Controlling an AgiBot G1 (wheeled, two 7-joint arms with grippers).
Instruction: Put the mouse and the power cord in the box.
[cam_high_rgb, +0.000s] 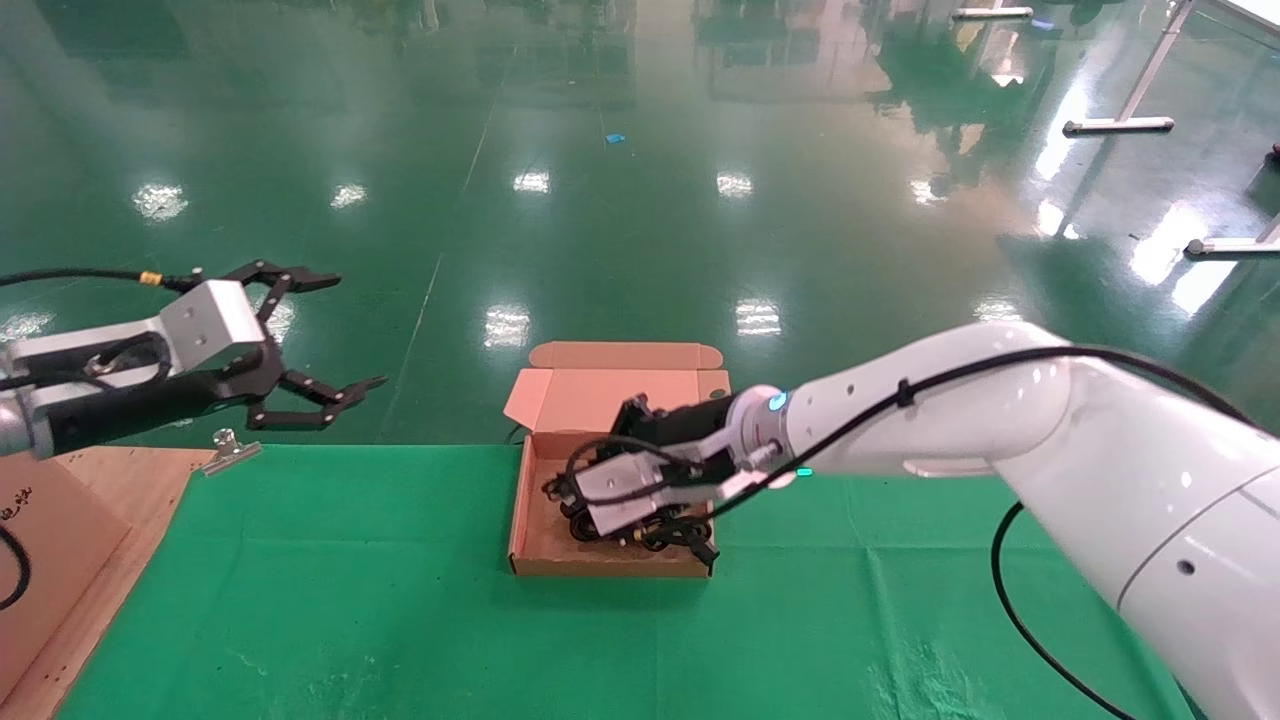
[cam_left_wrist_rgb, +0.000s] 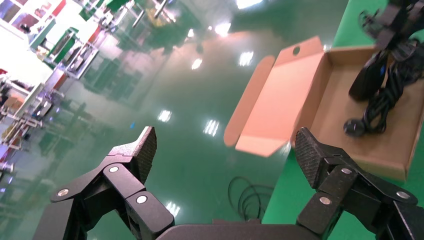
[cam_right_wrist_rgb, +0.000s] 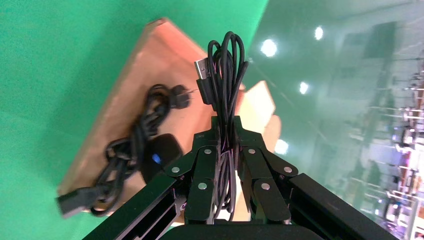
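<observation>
Clearly the right gripper (cam_right_wrist_rgb: 227, 160) was the one at work: it hung over the box (cam_high_rgb: 530, 530), its jaws closed narrowly on a folded bundle of thin black cable with a USB plug (cam_right_wrist_rgb: 201, 67) at the top of the loops. That plug suggested the bundle was the mouse's own lead. The mouse (cam_right_wrist_rgb: 160, 155) itself lay below in the box, dark and oval with a small blue light, partly hidden behind the fingers (cam_right_wrist_rgb: 200, 170); whether it rested on the cardboard or hung just above it could not be told from these views. Beside it, on the box floor, lay the power cord (cam_right_wrist_rgb: 127, 150), loosely twisted with its chunky plug (cam_right_wrist_rgb: 67, 202) at the near edge of the box.

Both items looked light and limp. A cable bundle like this would likely sag and splay once released, so a pinch across the middle of the folded strands, as seen, seemed the sound hold; the smooth mouse shell would probably be slippery to grasp directly.

The held strands ran straight up between the pads, loops standing clear above the fingertips. The left gripper (cam_high_rgb: 300, 345) was parked well to the left, off the green cloth (cam_high_rgb: 350, 600), its jaws spread wide and empty, the box lid (cam_left_wrist_rgb: 285, 95) standing open beyond it
</observation>
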